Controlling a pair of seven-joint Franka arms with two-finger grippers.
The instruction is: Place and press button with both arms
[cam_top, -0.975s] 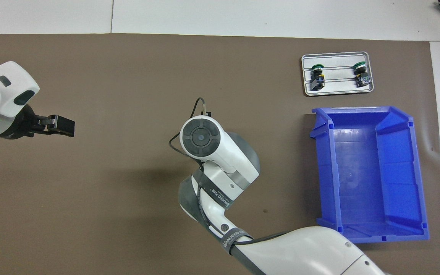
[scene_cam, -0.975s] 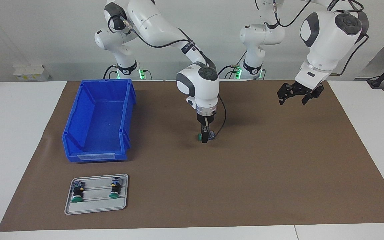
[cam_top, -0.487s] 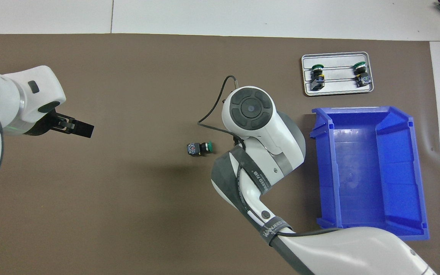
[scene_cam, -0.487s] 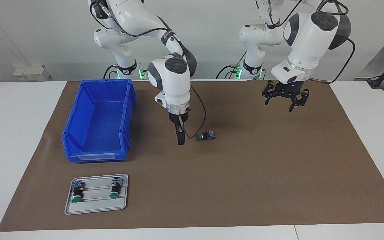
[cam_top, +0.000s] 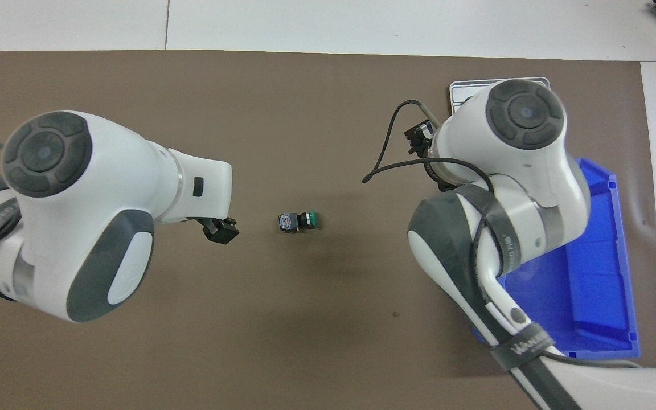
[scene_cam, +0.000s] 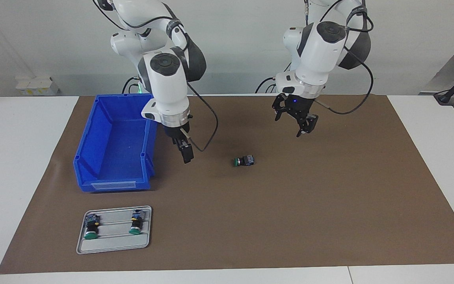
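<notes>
The button (scene_cam: 244, 160) lies on its side on the brown mat (scene_cam: 329, 205), green cap toward the right arm's end; it also shows in the overhead view (cam_top: 298, 221). My right gripper (scene_cam: 185, 154) hangs empty and open above the mat, between the button and the blue bin. In the overhead view its own arm partly hides it. My left gripper (scene_cam: 296, 122) is open and empty, up over the mat toward the left arm's end from the button. It also shows in the overhead view (cam_top: 221, 230). Neither gripper touches the button.
A blue bin (scene_cam: 112, 138) stands empty toward the right arm's end, near the robots. A grey tray (scene_cam: 112, 245), farther from the robots than the bin, holds two other green-capped switches (scene_cam: 90, 228) (scene_cam: 136, 225). In the overhead view the right arm covers most of the tray (cam_top: 460, 86).
My right gripper let go of the button on the mat, rose and moved toward the blue bin. My left gripper swung in toward the button from the left arm's end.
</notes>
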